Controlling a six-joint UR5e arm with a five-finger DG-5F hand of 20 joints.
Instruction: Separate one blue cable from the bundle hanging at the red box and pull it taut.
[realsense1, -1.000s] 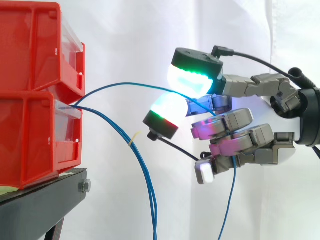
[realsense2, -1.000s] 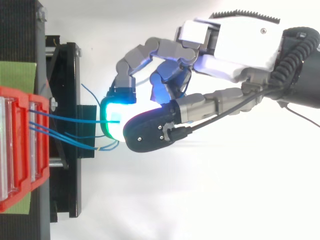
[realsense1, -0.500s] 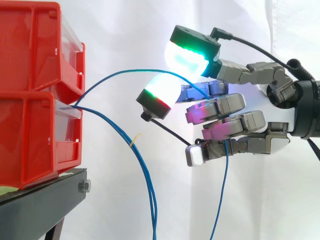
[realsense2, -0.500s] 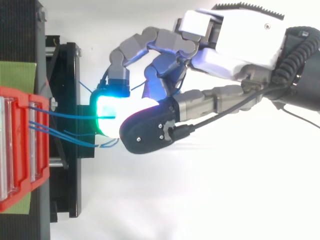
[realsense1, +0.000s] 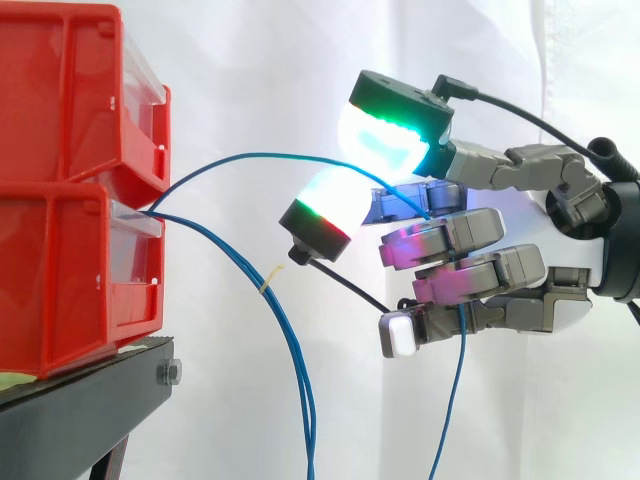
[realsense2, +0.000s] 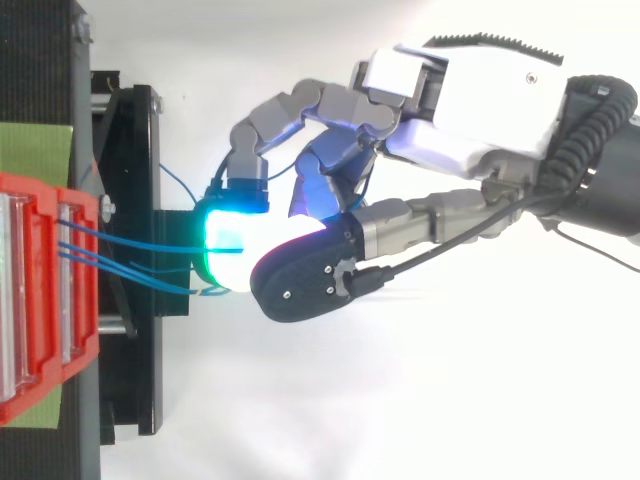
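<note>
Your hand has its fingers curled round one blue cable. That cable leaves the lower of the red bins and bows over in a loose curve to the fingers. It slips in under the green-lit pad, passes behind the curled fingers and hangs down below them. The other cables droop from the same bin, between the fingers and the stand, clear of the hand.

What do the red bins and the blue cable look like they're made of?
Red stacked bins: likely moulded plastic, glossy, with uniform colour and rounded edges. Thin blue cable: probably plastic-sheathed wire, as it holds a smooth springy arc.
</note>
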